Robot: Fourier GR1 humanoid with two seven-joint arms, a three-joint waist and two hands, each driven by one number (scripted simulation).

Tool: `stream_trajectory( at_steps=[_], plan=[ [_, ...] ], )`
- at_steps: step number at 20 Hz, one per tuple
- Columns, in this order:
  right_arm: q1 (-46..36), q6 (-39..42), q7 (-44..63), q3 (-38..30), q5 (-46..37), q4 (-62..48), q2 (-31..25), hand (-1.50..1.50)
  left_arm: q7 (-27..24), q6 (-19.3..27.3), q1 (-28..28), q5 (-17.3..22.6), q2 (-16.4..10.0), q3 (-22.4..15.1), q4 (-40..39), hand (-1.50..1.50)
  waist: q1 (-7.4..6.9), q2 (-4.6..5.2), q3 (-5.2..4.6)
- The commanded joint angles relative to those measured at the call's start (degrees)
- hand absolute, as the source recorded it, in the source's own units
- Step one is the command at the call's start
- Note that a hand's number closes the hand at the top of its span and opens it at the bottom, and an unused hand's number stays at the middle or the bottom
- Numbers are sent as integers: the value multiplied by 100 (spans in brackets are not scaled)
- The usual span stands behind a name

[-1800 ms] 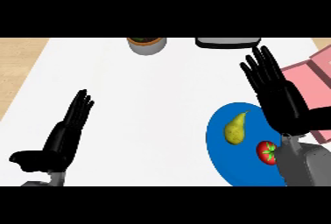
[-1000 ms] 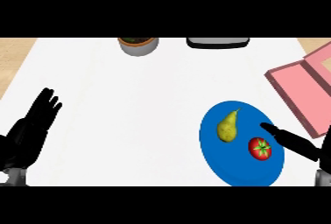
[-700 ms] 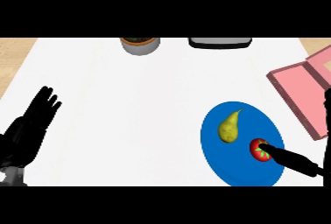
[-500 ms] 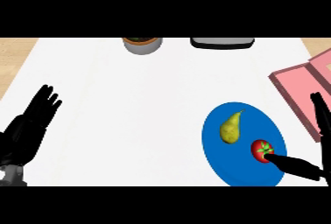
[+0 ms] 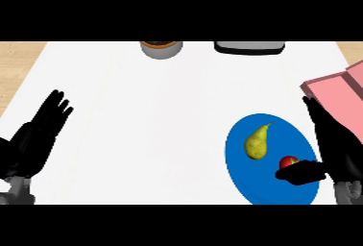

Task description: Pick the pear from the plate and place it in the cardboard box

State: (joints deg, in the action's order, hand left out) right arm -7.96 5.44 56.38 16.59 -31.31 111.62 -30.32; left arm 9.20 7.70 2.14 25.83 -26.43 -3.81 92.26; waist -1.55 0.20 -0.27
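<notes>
Head view: pear (image 5: pixel 257 141) lies untouched on the blue plate (image 5: pixel 248 180). The right robot hand (image 5: pixel 339 146) spreads open at its 3 o'clock, seemingly lining up a grasp, with the cardboard box (image 5: pixel 344 96) at 1 o'clock. The left robot hand (image 5: pixel 39 139) rests open.

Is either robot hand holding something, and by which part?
Nothing is held. The pear lies free on the plate; the right robot hand is open beside it, thumb by the tomato. The left robot hand rests open.

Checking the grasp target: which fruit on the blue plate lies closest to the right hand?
The red tomato, next to the right hand; the yellow pear lies farther left, untouched.
</notes>
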Motion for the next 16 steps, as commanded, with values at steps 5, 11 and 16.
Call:
stream_trajectory(
  at_steps=[5, 11, 16],
  plan=[
    [-1222, 970, 1808, 165, 481, -425, 892, -150, 110, -396, -22, 227, -229, 442, -107, 0, 76, -20, 17],
    [-1098, 1044, 1484, 95, 481, -944, 933, -150, 412, -132, -198, 51, -93, 379, 449, 0, 100, -26, 25],
    [-1023, 1146, 1583, 75, 373, -823, 1011, -150, -20, -249, -92, -202, 251, 312, -161, 0, 156, -24, 22]
  ],
)
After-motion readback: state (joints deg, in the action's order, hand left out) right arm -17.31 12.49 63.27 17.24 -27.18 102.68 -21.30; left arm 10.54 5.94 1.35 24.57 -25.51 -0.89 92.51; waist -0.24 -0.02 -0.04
